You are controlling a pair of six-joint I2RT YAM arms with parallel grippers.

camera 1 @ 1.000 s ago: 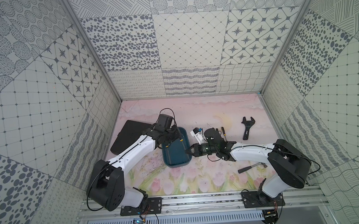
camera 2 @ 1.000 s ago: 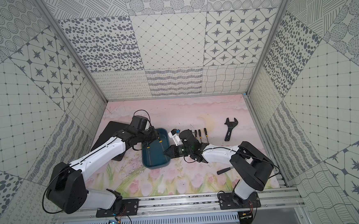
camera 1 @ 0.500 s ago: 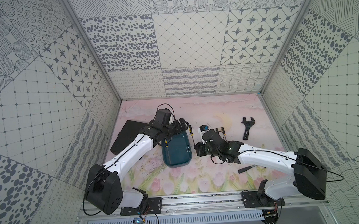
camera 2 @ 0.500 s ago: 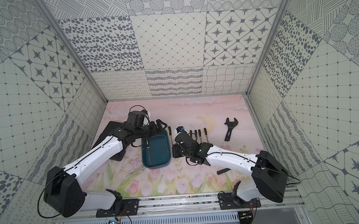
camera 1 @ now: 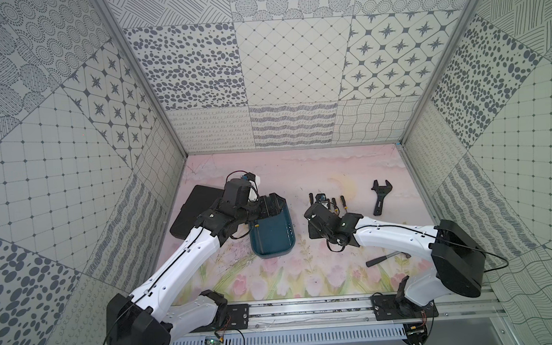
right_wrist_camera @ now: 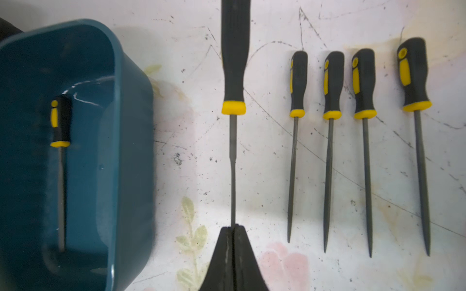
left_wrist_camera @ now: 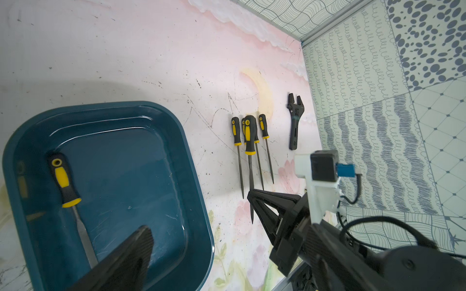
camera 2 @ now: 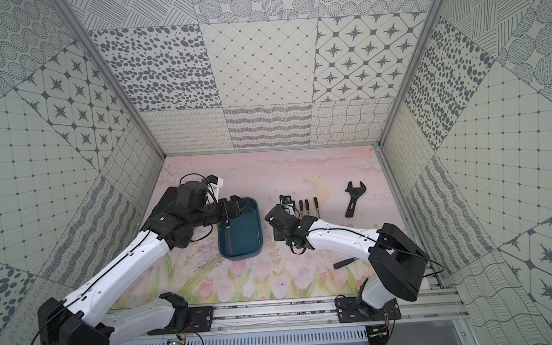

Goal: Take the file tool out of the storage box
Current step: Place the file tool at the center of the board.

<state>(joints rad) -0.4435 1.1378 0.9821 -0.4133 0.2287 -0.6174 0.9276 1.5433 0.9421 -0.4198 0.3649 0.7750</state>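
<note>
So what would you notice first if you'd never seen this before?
Probably the right pincer pinching a yellow-and-black file by its thin metal end, next to a neat row of four more files on the table. Then the blue-green tub, with one last file lying inside.

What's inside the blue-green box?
One file tool with a black-and-yellow handle lies inside the storage box, along a side wall; nothing else shows on its floor. In the left wrist view, one of the left fingers covers its blade's tip.
</note>
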